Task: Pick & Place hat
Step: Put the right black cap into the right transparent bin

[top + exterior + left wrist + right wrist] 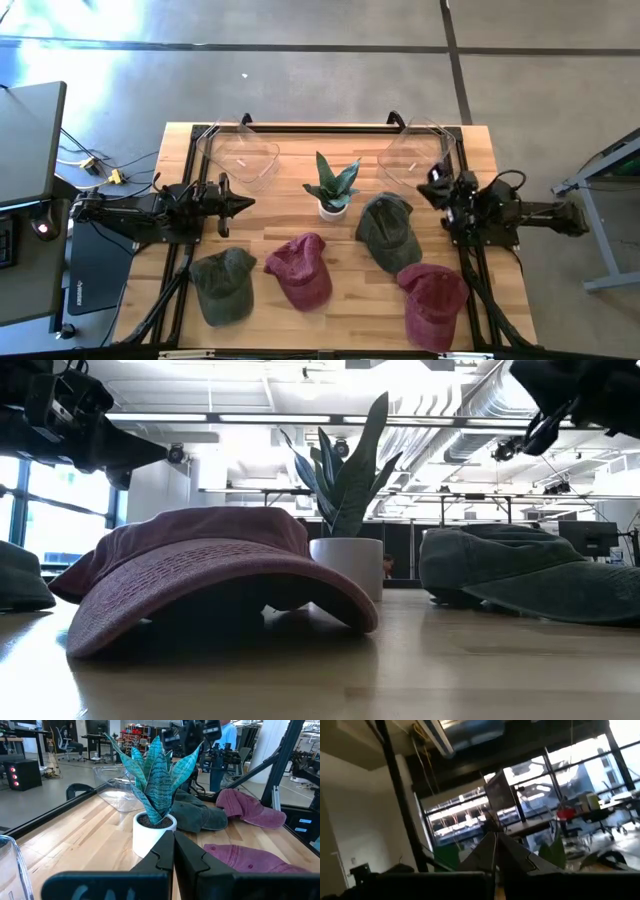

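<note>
Resting on the tabletop (pixel 300 145): four hats, none held.
Left gripper (pixel 245 204) at nine o'clock, right gripper (pixel 427 190) at three; both closed, empty.

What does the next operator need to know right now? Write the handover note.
Left gripper: shut, empty, above the table left of the potted plant.
Right gripper: shut, empty, by the right clear bin.
Hats: four, all on the table. Green hat front left, red hat front centre, second green hat right of the plant, second red hat front right.
Bins: left clear bin and the right one both look empty.
Done: no hat placed yet.
Left: pick a hat and place it, presumably in a bin.
</note>
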